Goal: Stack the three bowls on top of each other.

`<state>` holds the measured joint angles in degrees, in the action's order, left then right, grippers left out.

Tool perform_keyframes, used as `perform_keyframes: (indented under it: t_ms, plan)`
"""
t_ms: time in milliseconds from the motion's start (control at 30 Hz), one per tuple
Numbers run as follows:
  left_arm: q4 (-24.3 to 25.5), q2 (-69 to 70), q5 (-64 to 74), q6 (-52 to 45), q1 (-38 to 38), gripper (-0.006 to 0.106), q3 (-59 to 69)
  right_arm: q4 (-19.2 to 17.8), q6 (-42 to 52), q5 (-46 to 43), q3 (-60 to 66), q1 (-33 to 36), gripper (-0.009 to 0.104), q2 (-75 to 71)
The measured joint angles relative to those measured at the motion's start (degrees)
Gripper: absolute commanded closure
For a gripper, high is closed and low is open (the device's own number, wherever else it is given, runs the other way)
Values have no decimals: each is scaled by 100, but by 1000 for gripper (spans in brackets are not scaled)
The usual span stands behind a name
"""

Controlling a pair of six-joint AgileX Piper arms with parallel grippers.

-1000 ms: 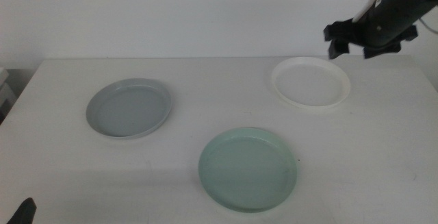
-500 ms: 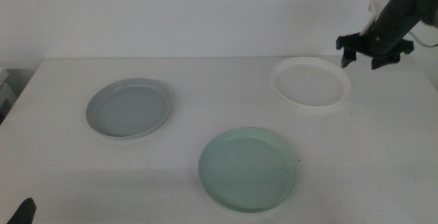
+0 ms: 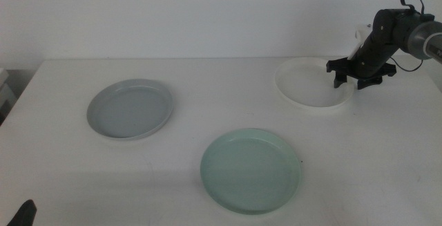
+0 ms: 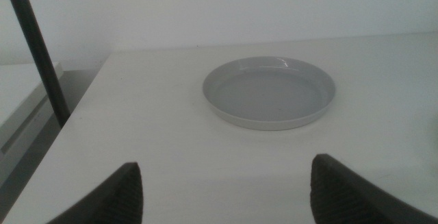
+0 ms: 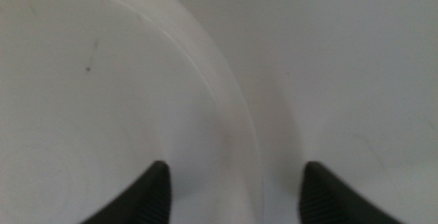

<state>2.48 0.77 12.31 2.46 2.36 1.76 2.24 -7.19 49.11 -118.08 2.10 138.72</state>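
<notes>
Your right gripper [image 3: 353, 74] — jaws wide — straddles the white bowl's [image 3: 307, 84] rim near the table's [image 3: 207, 115] far right corner; your left gripper [image 4: 226, 190] waits, open.

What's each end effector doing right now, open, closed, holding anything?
Left end effector: open, empty, facing the grey-blue bowl.
Right end effector: open, straddling the white bowl rim, not gripping yet.

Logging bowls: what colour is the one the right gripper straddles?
White: the shallow round white bowl, clearest in the middle view.
</notes>
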Motion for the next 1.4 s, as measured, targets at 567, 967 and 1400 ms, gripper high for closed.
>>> perform_keyframes:
  t_ms: [567, 967, 1400]
  plan:
    - [0, 0, 0, 0, 0, 20, 0, 419, 52, -291, 1165, 18, 96, -1474]
    - [0, 0, 5, 0, 0, 20, 0, 721, 237, -1132, 4173, 1419, 96, -4273]
    - [0, 0, 9, 0, 0, 20, 0, 1051, 184, -2244, 5999, 2364, 96, -4513]
